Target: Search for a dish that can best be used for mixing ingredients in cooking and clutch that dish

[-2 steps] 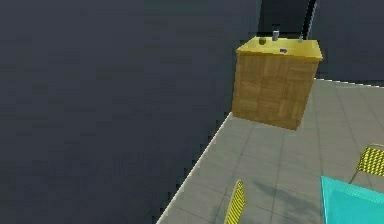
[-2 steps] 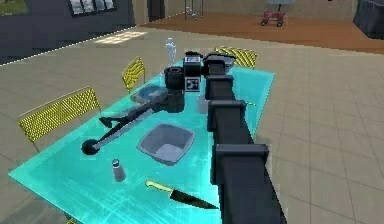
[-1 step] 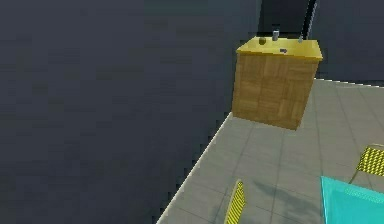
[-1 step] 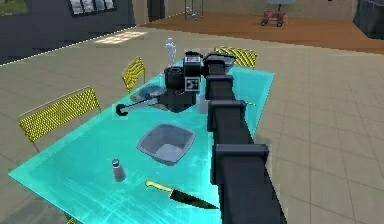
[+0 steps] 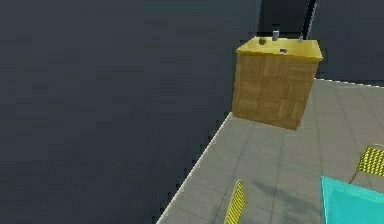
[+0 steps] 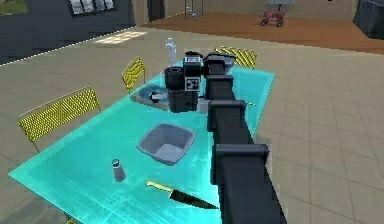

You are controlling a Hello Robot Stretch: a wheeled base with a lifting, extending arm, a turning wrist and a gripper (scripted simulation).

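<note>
A grey square-sided bowl (image 6: 166, 143) sits on the cyan table (image 6: 80, 150), just left of the dark arm bar. Farther out, a second grey dish (image 6: 152, 98) lies on the table by the gripper's far end. The gripper (image 6: 163, 90) shows left of the white marker squares, with that dish at or behind it. I cannot tell whether it holds anything, nor whether it touches the dish.
On the table lie a small shaker (image 6: 118, 170), a yellow-handled knife (image 6: 178, 194) and a pale bottle (image 6: 171, 47). Yellow chairs (image 6: 55, 115) ring the table. In the forward view a wooden cabinet (image 5: 274, 85) with small items stands against a dark wall (image 5: 100, 100), with tiled floor around it.
</note>
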